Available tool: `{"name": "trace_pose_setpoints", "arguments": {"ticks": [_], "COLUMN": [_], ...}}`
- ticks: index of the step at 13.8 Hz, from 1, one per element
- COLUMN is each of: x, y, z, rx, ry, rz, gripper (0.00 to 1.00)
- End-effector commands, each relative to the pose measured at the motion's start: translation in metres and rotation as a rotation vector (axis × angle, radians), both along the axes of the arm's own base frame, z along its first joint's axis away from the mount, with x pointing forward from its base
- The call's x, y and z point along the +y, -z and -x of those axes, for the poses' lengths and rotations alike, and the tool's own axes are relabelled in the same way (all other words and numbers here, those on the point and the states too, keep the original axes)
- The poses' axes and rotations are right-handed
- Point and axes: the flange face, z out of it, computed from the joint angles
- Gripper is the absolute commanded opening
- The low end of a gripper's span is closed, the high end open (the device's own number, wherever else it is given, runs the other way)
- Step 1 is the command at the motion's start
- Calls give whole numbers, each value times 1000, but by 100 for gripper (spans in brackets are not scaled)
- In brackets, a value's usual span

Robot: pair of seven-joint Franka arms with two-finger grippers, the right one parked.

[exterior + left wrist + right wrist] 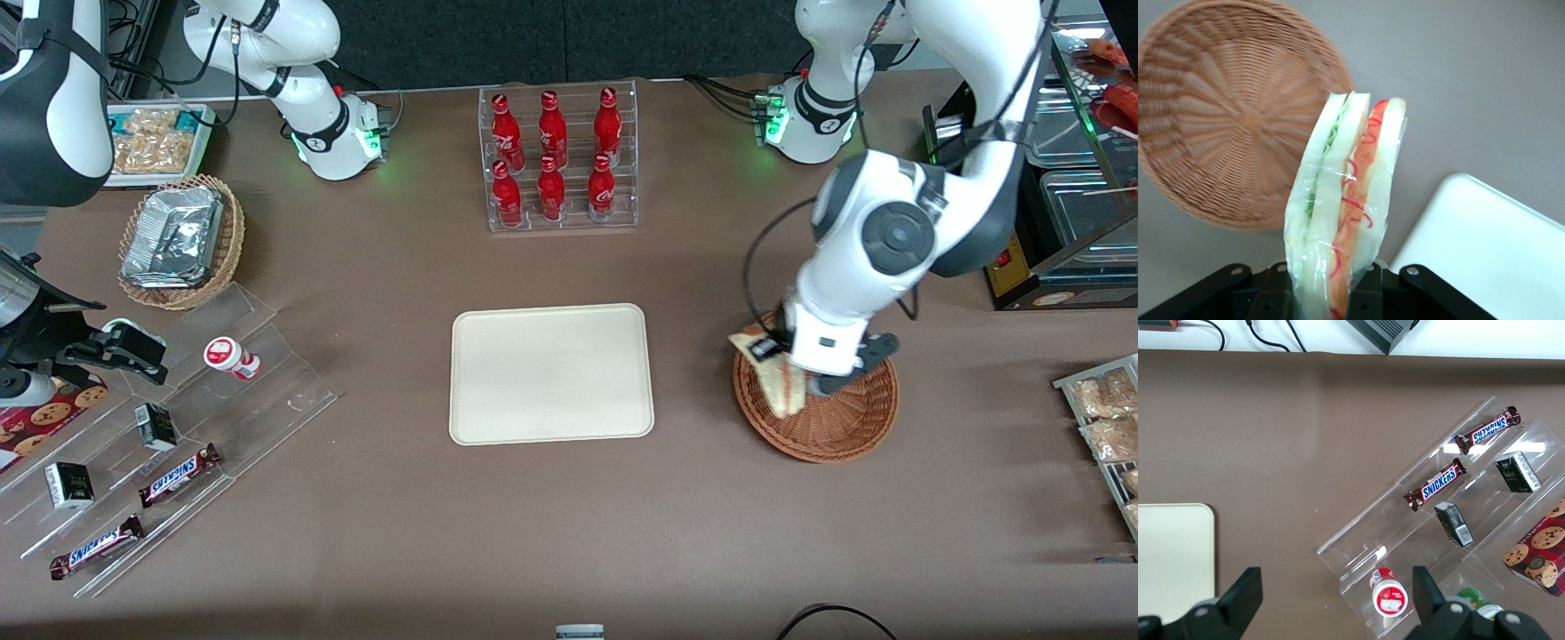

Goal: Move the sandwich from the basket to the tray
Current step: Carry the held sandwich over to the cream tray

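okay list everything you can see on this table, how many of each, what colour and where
Wrapped triangular white-bread sandwich: one, held above the basket.
Round reddish-brown wicker basket: one, working arm's end.
Flat cream plastic tray: one, table centre.
Red cola bottles: six, in a clear rack farther from the front camera than the tray.
Tan wicker basket with foil containers: one, parked arm's end.
Snickers bars: two, brown, on clear tiered racks.
Small dark boxes: two, same racks.
Red-and-white tub: one, same racks.
Left gripper: shut on the sandwich.
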Motion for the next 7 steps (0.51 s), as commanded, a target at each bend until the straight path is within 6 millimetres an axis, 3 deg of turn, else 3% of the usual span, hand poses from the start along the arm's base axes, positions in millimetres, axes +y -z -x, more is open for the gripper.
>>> {"name": "trace_pose_setpoints", "arguments": {"ticks": [1,4,7], "x": [-60,-129,-190], "y": [-5,-4,17], "z": [1,17,32], "rx": [1,4,19], "ry": [95,195,278], "rz": [31,56,88], "gripper": [8,12,13]}}
